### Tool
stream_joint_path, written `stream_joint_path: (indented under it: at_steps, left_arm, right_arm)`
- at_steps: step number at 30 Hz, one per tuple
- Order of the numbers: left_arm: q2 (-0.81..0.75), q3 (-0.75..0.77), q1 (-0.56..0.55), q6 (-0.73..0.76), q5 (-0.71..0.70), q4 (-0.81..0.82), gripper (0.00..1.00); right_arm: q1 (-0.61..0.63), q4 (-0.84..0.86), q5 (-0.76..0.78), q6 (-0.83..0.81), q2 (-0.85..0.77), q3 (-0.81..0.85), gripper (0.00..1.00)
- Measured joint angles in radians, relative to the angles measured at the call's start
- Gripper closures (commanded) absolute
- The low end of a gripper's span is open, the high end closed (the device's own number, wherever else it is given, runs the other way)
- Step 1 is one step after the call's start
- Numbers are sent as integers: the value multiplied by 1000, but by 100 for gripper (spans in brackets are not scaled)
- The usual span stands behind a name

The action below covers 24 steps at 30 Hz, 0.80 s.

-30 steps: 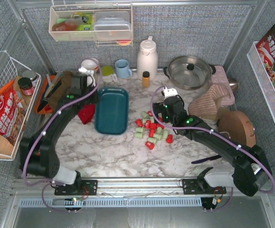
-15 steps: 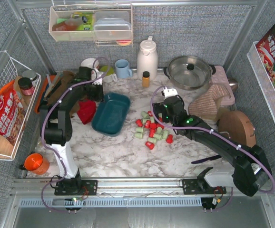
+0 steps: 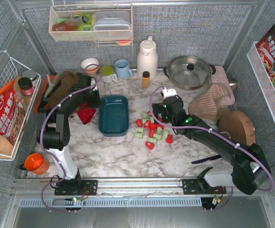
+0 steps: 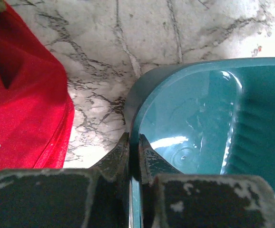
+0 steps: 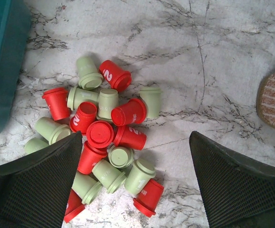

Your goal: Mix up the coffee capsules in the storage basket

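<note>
A red cloth [image 3: 86, 114] lay on the marble surface [image 3: 128, 152] just left of the basket [image 3: 113, 115], touching or nearly touching its left side. The left tool [image 3: 95, 98] stood at the basket's far left corner. In the left wrist view the tool [image 4: 133, 142] was closed thinly on the basket's rim [image 4: 142, 85], one finger inside the wall and one outside, with the cloth [image 4: 18, 95] beside it. The basket sat flat on the surface, its long side running away from the arms. Right of the basket, apart from it, the capsules [image 3: 152, 129] lay in a loose pile on the surface, red and pale green mingled, most tipped on their sides. The right tool [image 3: 162, 114] hung above the pile's far side, right of the basket. Its fingers [image 5: 37, 180] were spread wide, gripping nothing, with the capsules [image 5: 104, 137] below and between them.
</note>
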Motion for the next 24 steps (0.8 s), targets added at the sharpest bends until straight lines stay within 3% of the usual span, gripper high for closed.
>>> stream_joint_path:
  at_steps: [4,7,9,18,24]
  left_arm:
    - [-3,-8,0,-45,-44,14,63]
    - [-4,-8,0,-68,-48,26,34]
    - [-12,-6,0,-71,-46,34,3]
    - [-143,80,0,-19,-48,35,1]
    - [-257,77,1,40,-226,63,1]
  right_arm:
    - [0,0,0,0,0,0,1]
    - [0,0,0,0,0,0,1]
    - [0,0,0,0,0,0,1]
    - [11,42,-35,-12,-16,-27,3]
    - [72,107,-48,-63,-47,-92,20]
